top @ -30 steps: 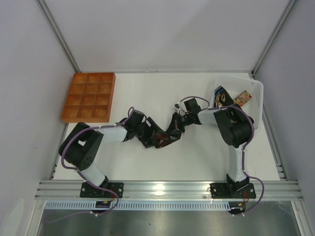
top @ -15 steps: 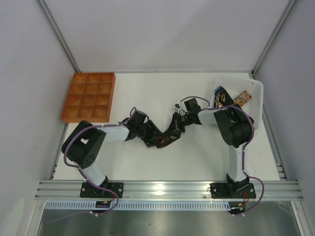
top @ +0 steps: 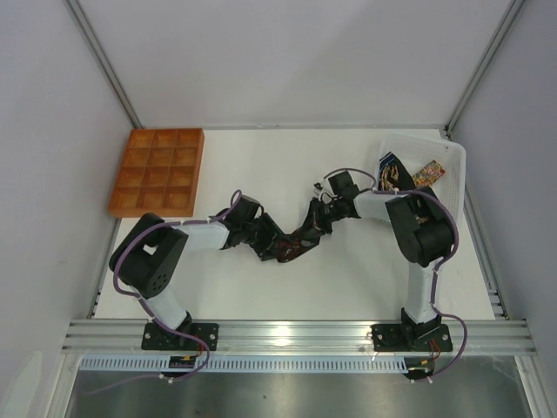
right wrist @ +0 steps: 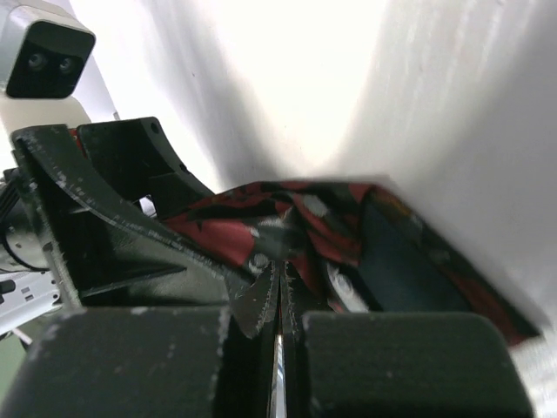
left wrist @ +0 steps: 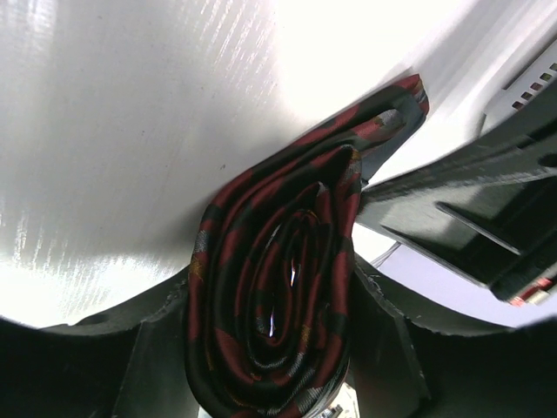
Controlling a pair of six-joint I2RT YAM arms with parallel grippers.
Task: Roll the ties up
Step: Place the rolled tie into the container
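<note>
1. White table (top: 348, 279) walled in by pale panels; every place below taken from the orange tray (top: 157, 171) at its far left corner.
2. Left arm (top: 148, 261) — based nearer than the tray and just to its right, reaching rightward. Right arm (top: 422, 231) — based far to the right of the tray, bent back toward it.
3. White basket (top: 452, 165) far right of the tray, at about the same depth; holds a heap of patterned ties (top: 393, 171).
4. Maroon-and-black tie (top: 291, 246) right of the tray and nearer the arm bases, between the two wrists. Wound into a tight flattened spiral in the left wrist view, with a loose tail running off toward the right arm.
5. Left gripper (top: 264, 237) at the tray-side end of the tie, closing around the spiral but not yet clamped, fingers (left wrist: 157, 357) astride its flanks.
6. Right gripper (top: 320, 218) at the end of the tie away from the tray, fingers brought together with barely a slit between them. Tips against crumpled fabric; cannot tell whether any is pinched.
</note>
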